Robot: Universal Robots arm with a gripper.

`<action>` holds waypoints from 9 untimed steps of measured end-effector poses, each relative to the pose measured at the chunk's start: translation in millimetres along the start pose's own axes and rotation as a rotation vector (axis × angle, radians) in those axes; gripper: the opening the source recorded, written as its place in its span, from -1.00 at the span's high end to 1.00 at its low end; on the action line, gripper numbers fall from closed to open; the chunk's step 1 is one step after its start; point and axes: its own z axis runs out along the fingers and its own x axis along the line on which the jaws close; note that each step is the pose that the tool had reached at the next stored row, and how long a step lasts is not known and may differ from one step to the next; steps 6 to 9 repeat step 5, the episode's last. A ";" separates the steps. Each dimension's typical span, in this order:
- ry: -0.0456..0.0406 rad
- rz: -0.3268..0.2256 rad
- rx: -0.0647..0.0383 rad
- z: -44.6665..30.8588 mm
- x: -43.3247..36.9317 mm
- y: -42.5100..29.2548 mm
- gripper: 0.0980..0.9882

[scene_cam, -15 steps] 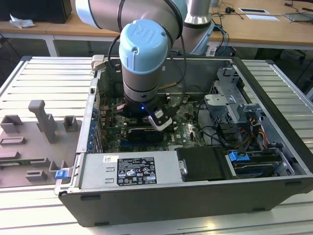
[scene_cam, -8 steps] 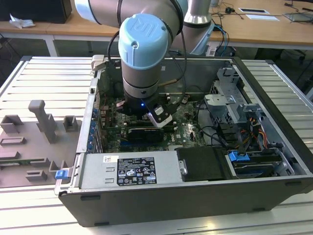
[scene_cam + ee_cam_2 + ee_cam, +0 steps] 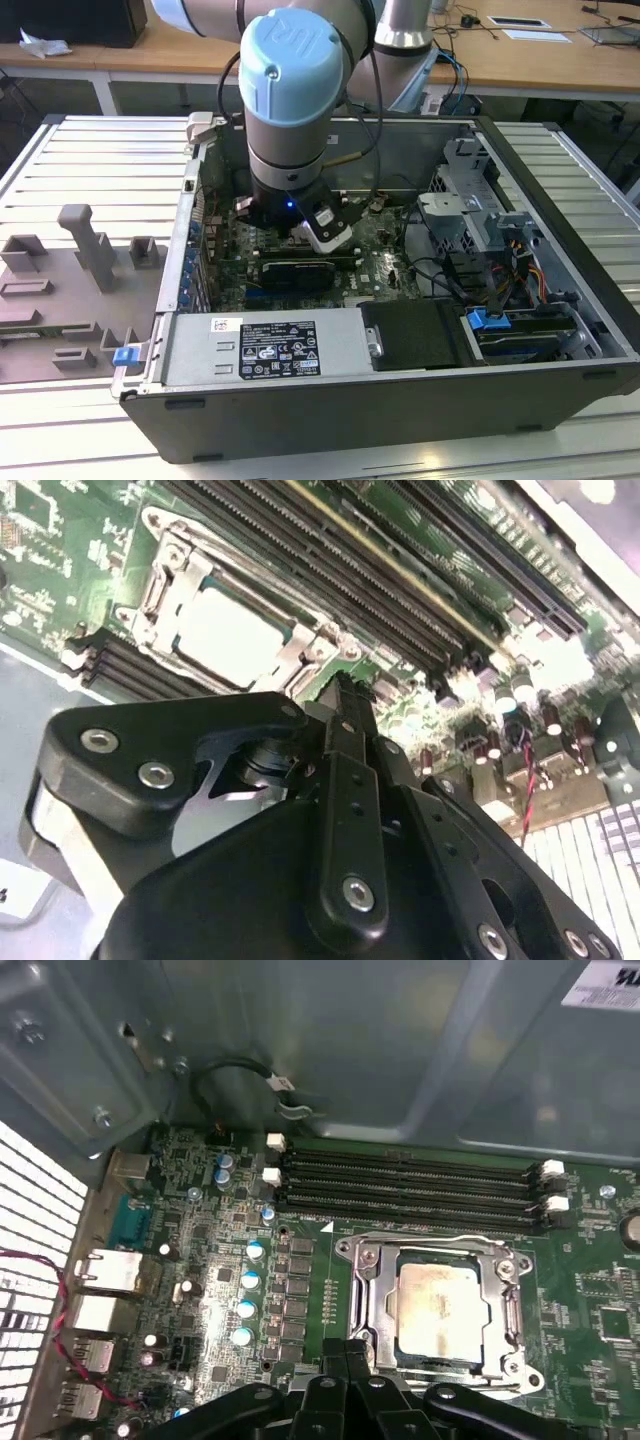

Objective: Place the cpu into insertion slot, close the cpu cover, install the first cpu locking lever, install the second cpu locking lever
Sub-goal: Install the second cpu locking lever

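Slatted metal bench (image 3: 90,160) with an open desktop computer case (image 3: 400,400) on it, wooden desks behind. Arm's reaching down into the case, end effector (image 3: 300,232) sitting just above the motherboard (image 3: 200,1290).

In both wrist views the cpu (image 3: 437,1305) is already seated in the insertion slot (image 3: 372,1305), pale metal top facing up. The cpu cover (image 3: 510,1310) looks folded down flat around it, framing the chip. Memory slots (image 3: 410,1185) run just beside the socket.

End effector fingers (image 3: 345,1380) look pinched together with nothing between them, fingertips right by the socket's edge in the first wrist view. Can't tell if they're touching anything.
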 end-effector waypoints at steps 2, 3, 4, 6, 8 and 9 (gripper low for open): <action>0.0001 0.000 0.000 -3.8 -0.1 1.4 0.98; 0.0000 0.000 0.000 -4.4 -0.2 1.6 0.98; -0.0001 0.000 0.000 -4.4 -0.2 1.7 0.98; 0.0000 0.000 0.000 -4.5 -0.2 1.7 0.98; 0.0000 0.000 0.000 -4.5 -0.2 1.7 0.98; 0.0000 0.000 0.000 -4.5 -0.2 1.7 0.98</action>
